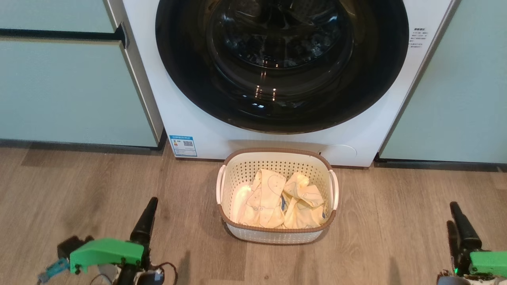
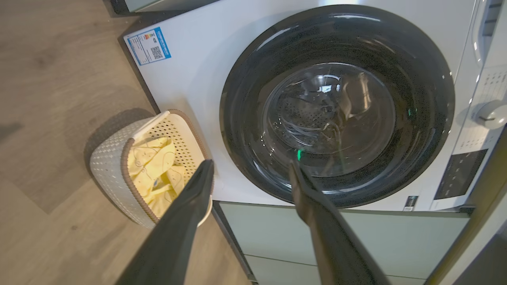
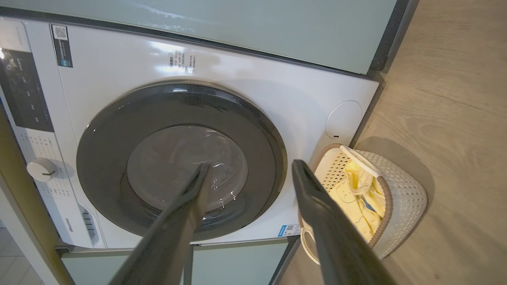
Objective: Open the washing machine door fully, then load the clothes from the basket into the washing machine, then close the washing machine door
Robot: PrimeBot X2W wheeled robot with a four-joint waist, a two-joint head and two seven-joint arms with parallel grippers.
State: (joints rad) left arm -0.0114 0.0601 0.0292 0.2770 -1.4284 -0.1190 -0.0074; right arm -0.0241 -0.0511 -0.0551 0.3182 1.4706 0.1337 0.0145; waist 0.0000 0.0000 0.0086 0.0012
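The washing machine (image 1: 206, 130) is white and stands straight ahead. Its washing machine door (image 1: 190, 79), round with a glossy black rim, lies flush against the front, shut. On the floor just before it stands the cream basket (image 1: 273, 236), holding pale yellow clothes (image 1: 273, 198). My left gripper (image 1: 150, 204) hovers open at the lower left, well short of the basket. My right gripper (image 1: 452, 213) is open at the lower right. In the left wrist view the open left gripper (image 2: 251, 163) points at the door (image 2: 336, 39). The open right gripper (image 3: 251, 164) frames door (image 3: 158, 118) and basket (image 3: 404, 198).
Pale green cabinet panels (image 1: 71, 87) flank the machine on both sides. Wooden floor (image 1: 99, 186) spreads around the basket. A blue QR sticker (image 1: 183, 145) and a round cap (image 1: 338, 152) sit low on the machine's front. The control knob (image 2: 489, 114) is at the top.
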